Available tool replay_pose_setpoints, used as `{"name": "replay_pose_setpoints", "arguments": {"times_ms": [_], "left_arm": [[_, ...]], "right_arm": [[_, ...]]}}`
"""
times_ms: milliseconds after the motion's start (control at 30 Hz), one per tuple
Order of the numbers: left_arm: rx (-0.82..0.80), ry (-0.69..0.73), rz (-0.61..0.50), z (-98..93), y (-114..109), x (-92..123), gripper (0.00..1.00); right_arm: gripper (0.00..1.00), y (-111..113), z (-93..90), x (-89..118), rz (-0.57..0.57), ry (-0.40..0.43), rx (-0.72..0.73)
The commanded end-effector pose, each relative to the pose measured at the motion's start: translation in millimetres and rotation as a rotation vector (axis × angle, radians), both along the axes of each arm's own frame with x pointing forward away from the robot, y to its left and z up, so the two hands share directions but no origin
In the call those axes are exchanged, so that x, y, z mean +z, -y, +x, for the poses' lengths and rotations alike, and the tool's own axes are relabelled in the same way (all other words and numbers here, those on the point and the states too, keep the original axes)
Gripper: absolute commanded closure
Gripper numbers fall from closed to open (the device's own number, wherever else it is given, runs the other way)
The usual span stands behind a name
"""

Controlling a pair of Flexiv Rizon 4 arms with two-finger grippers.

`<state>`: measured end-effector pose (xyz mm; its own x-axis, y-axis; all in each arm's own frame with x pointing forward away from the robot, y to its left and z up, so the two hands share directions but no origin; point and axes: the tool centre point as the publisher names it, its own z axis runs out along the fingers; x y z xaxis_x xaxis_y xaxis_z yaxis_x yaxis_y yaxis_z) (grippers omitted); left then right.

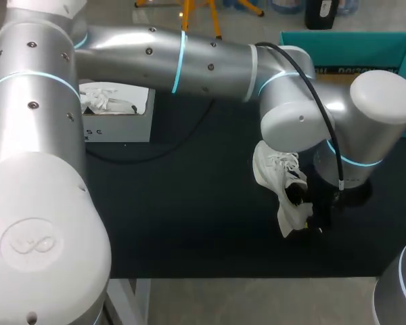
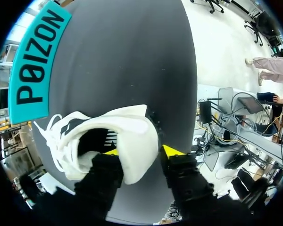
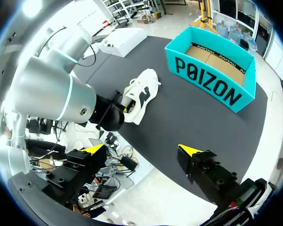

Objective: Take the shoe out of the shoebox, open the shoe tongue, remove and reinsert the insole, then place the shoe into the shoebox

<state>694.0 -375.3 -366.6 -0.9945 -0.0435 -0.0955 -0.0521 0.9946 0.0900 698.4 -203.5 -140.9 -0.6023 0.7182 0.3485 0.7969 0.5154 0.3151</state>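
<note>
The first step looks done: the white low-top shoe with black side marks and white laces (image 2: 132, 132) is out of the box and under the left gripper (image 2: 141, 151). Its two yellow-tipped fingers are closing on a broad white flap at the shoe's open end from both sides. I cannot tell whether that flap is the heel wall, the tongue or the insole coming out, so I judge the work to be somewhere in the tongue-and-insole stage. Reinserting the insole and returning the shoe are not yet done.

The shoe lies tilted ahead of the left gripper over the black table mat (image 3: 188, 122). Its dark mouth gapes just beside one finger, and the loose laces trail off at the far end. It looks soft and floppy, so it will probably sag when lifted.

Farther ahead of the left gripper, apart from the shoe, stands the open teal cardboard shoebox with black lettering (image 3: 205, 80). It holds no shoe and its brown floor is bare.

The right gripper (image 3: 141, 149) hangs well away from both, fingers spread wide, nothing between them.
</note>
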Motion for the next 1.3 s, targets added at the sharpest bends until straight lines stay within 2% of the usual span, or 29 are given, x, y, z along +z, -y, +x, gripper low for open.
{"name": "replay_pose_setpoints", "arguments": {"times_ms": [33,200,367,433,500,533,567,600,633,700,733,800,833,900,1033,1300], "left_arm": [[-0.014,-0.005,-0.014,0.0,-2,1,1.0],[-0.03,-0.007,-0.036,-3.0,-7,9,1.0],[-0.103,-0.06,-0.073,0.2,-25,17,1.0],[-0.185,-0.135,-0.043,7.1,-41,21,1.0],[-0.249,-0.14,-0.039,15.9,-62,26,1.0],[-0.329,-0.192,0.009,22.2,-72,29,1.0],[-0.323,-0.166,0.034,27.9,-84,32,1.0],[-0.355,-0.169,0.013,36.2,-98,37,1.0],[-0.434,-0.225,0.048,43.2,-109,41,1.0],[-0.422,-0.221,0.114,53.0,-132,51,1.0],[-0.55,-0.27,0.105,58.5,-142,55,1.0],[-0.527,-0.266,0.142,68.1,-164,65,1.0],[-0.621,-0.298,0.107,70.8,-173,71,1.0],[-0.564,-0.276,0.168,78.9,-191,81,1.0],[-0.783,-0.328,0.235,88.2,-218,101,1.0],[-0.783,-0.328,0.235,88.2,-218,101,1.0]], "right_arm": [[0.0,0,0.9,0,-0.003,-0.003,0.001],[0.0,0,0.9,0,-0.003,-0.003,0.001],[0.0,0,0.9,0,-0.003,-0.003,0.001],[0.0,0,0.9,0,-0.003,-0.003,0.001],[0.0,0,0.9,0,-0.003,-0.003,0.001],[0.0,0,0.9,0,-0.003,-0.003,0.001],[0.0,0,0.9,0,-0.003,-0.003,0.001],[0.0,0,0.9,0,-0.003,-0.003,0.001],[0.0,0,0.9,0,-0.003,-0.003,0.001],[0.0,0,0.9,0,-0.003,-0.003,0.001],[0.0,0,0.9,0,-0.003,-0.003,0.001],[0.0,0,0.9,0,-0.003,-0.003,0.001],[0.0,0,0.9,0,-0.003,-0.003,0.001],[0.0,0,0.9,0,-0.003,-0.003,0.001],[0.0,0,0.9,0,-0.003,-0.003,0.001],[0.0,0,0.9,0,-0.003,-0.003,0.001]]}}
